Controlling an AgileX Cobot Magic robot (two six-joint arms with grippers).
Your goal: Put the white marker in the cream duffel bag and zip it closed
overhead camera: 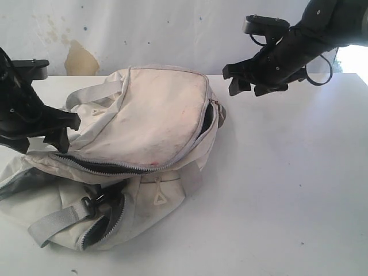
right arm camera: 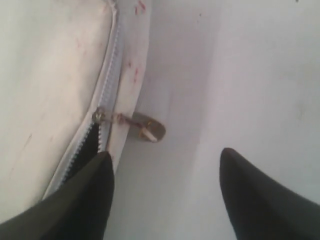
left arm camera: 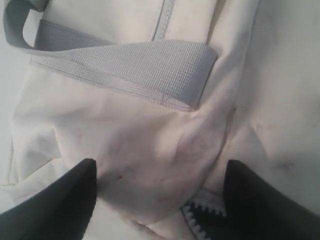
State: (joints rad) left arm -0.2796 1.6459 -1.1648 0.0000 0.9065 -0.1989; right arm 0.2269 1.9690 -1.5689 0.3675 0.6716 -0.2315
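I see the bag lying on the white table. It is soft and cream, with red smudges on top. Its long zip runs round the front edge and it is open, so a dark gap shows under the top flap. A smaller zip lower down, at the near end, is open too. A grey strap lies beside that end.

I cannot see the marker in any view.

My left gripper is at the left end of the bag, right up against the cloth. In the left wrist view its two black fingers are wide apart, with crumpled cloth between them and a bit of zip teeth by one finger. I cannot tell if the fingers press on the cloth. They hold nothing. A grey band crosses the bag further on.

My right gripper hangs in the air to the right of the bag, above the table. Its jaws are apart too and hold nothing. In the right wrist view I look down on the end of the long zip. The zip slider sits there, and its small metal pull tab hangs just past the bag's edge.
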